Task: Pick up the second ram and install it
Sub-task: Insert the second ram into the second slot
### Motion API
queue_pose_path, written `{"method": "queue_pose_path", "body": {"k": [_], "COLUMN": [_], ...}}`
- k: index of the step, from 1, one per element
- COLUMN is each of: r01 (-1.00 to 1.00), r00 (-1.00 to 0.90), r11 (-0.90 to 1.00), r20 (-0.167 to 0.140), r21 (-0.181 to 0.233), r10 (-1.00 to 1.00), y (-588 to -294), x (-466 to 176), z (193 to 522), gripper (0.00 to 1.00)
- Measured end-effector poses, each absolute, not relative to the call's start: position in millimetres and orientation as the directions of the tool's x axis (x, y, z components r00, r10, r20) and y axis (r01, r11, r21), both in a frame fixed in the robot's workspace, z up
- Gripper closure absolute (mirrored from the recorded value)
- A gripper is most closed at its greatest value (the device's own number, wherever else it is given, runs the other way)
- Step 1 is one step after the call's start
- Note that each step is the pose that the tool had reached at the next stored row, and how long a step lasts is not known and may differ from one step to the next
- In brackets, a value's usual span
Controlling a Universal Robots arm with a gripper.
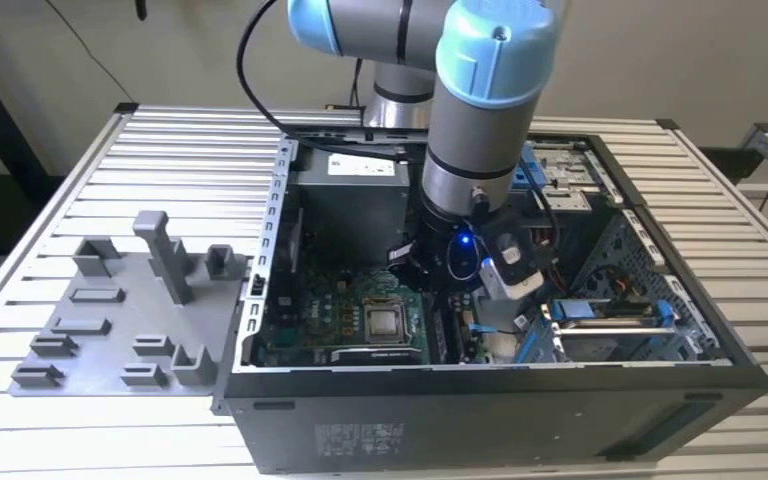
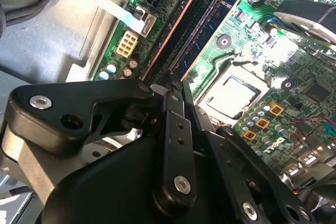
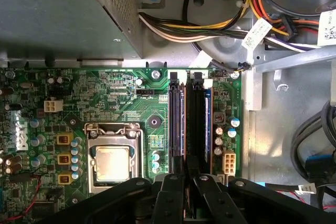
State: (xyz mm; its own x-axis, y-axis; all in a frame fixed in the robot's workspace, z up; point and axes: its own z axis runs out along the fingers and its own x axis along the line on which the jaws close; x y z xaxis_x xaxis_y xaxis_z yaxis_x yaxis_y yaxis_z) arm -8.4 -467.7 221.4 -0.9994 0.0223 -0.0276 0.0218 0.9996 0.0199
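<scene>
**With the jaws drawn narrow, the stick's long axis runs straight out from between them**

Since the arm reaches down into the open computer case (image 1: 491, 410), the gripper (image 1: 444, 275) sits low over the motherboard (image 3: 105, 98), just to the exterior view's right of the CPU socket (image 1: 384, 322). In the first wrist view, the gripper (image 3: 186, 182) shows its two fingers closed to a slim gap. The second ram (image 3: 198, 124) stands on edge in the memory slot nearer the CPU socket and disappears beneath that gap. I judge the jaws to be pinching the stick across its thin faces, though the contact itself is hidden.

The stick's length lies at right angles to the jaws' closing direction. It runs away from the fingers toward the power supply (image 3: 52, 14) at the far end of the board. A first stick (image 3: 176, 124) lies parallel in the neighbouring slot, just beside it on the side away from the socket.

In the second wrist view the gripper (image 2: 176, 85) lines up with the same pair of slots. The second ram (image 2: 202, 30) appears seated or nearly so. I cannot tell whether its end clips have latched.
</scene>
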Motion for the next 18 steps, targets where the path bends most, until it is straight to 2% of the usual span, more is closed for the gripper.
{"method": "queue_pose_path", "body": {"k": [18], "r01": [0.022], "r00": [-0.999], "r11": [1.0], "r20": [-0.028], "r21": [0.021], "r10": [0.022], "y": [-466.2], "x": [-8.4], "z": [219.2], "gripper": [0.86]}}
